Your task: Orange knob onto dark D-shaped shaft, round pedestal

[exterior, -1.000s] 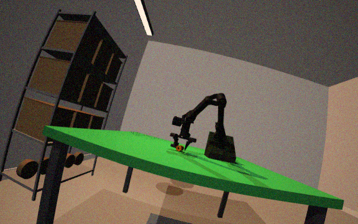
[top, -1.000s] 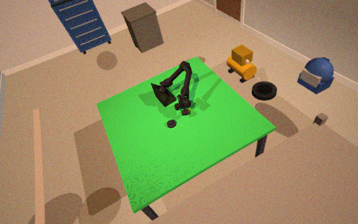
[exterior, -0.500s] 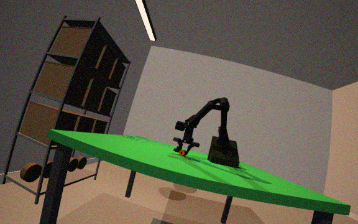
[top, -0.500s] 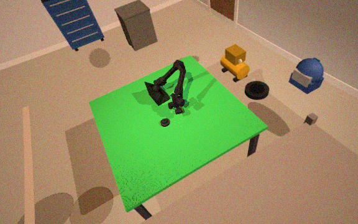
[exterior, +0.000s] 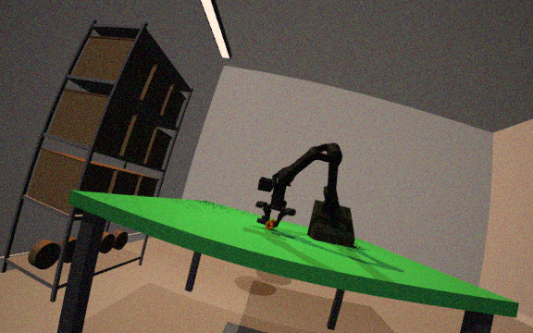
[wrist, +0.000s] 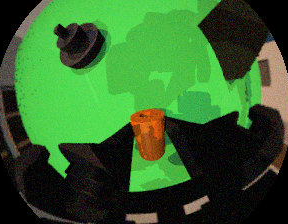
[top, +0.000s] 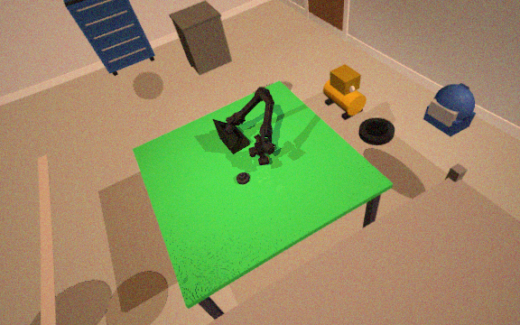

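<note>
The orange knob lies on its side low at the table top, its hollow end facing the exterior camera. My gripper is shut on the knob, with one dark finger against each side of it in the wrist view. In the top view the arm's hand hides the knob. The round dark pedestal stands apart from the gripper, at the upper left in the wrist view. Its bare shaft sticks up from the top. I cannot pick out the pedestal surely in the exterior view.
The green table carries the arm's dark base, behind the gripper in the top view. A shelf rack, cabinets, a tire and an orange machine stand on the floor around the table.
</note>
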`<action>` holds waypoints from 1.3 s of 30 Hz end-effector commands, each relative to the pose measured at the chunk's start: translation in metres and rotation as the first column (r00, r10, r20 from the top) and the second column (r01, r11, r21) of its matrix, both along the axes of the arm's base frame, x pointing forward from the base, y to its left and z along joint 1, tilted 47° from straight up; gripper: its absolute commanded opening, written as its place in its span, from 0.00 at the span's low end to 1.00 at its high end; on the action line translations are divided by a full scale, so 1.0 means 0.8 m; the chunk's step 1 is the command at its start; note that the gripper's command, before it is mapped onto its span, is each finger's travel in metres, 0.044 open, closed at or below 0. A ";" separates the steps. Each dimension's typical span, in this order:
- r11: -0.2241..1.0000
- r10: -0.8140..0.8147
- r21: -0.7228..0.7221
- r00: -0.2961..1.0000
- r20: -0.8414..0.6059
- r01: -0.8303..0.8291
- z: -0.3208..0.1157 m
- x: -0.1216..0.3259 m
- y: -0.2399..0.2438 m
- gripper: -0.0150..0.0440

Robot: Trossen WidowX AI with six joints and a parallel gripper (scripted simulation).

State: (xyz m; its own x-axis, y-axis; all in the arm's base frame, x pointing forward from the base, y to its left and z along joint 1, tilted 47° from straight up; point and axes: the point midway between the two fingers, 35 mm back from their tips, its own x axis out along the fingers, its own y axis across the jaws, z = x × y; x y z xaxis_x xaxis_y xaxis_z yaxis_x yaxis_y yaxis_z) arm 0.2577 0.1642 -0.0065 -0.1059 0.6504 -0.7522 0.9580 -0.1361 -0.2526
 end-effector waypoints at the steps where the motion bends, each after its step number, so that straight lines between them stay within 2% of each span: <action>1: 0.998 0.018 -0.060 1.000 -0.002 -0.018 0.006 0.003 0.002 0.56; 18: 0.944 0.080 -0.316 0.996 -0.051 -0.092 0.027 0.009 0.008 0.56; 39: 0.794 0.132 -0.580 0.983 -0.126 -0.181 0.049 0.016 0.022 0.56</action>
State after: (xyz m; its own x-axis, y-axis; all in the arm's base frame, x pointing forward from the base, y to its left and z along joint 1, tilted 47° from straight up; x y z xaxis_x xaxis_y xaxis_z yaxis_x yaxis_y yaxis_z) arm 0.2691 0.1793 0.0299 -0.2385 0.0960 -0.9664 0.9593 -0.1316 -0.2498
